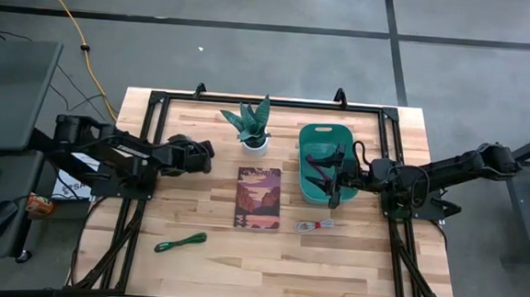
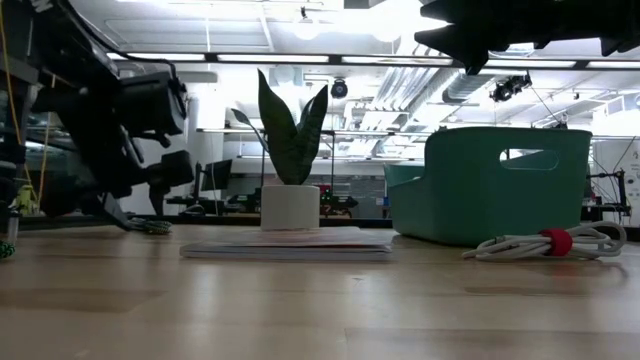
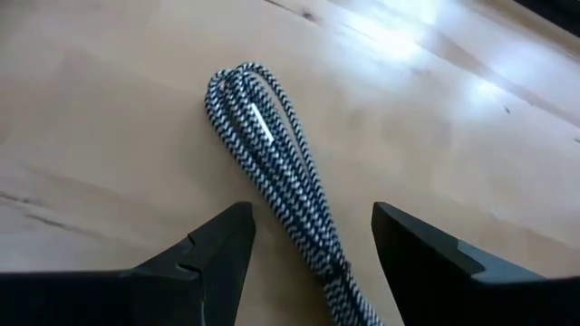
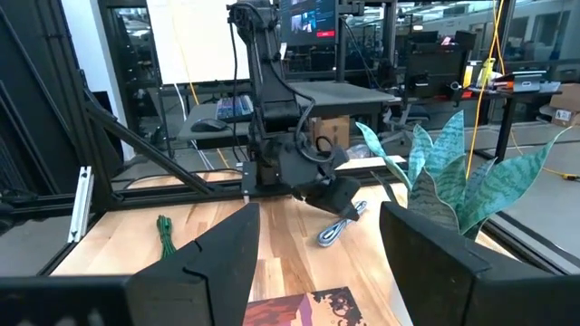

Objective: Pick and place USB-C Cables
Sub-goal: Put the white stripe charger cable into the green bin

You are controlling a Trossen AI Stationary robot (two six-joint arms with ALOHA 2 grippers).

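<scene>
A black-and-white braided cable [image 3: 269,165], bundled into a long loop, lies flat on the wood. My left gripper [image 3: 313,219] is open and low over it, one finger on each side, touching nothing. The right wrist view shows the same cable [image 4: 339,225] under the left gripper [image 4: 319,186]. A green cable [image 1: 181,243] lies near the table's front left. A white cable with a red tie [image 1: 314,226] lies in front of the teal bin [image 1: 314,133]. My right gripper [image 1: 335,176] hovers open over the bin.
A potted plant [image 1: 253,128] stands at the far middle of the table. A picture-cover book [image 1: 258,197] lies flat at the centre, between the two arms. Something dark and reddish lies inside the bin. Bare wood spreads along the near side of the table.
</scene>
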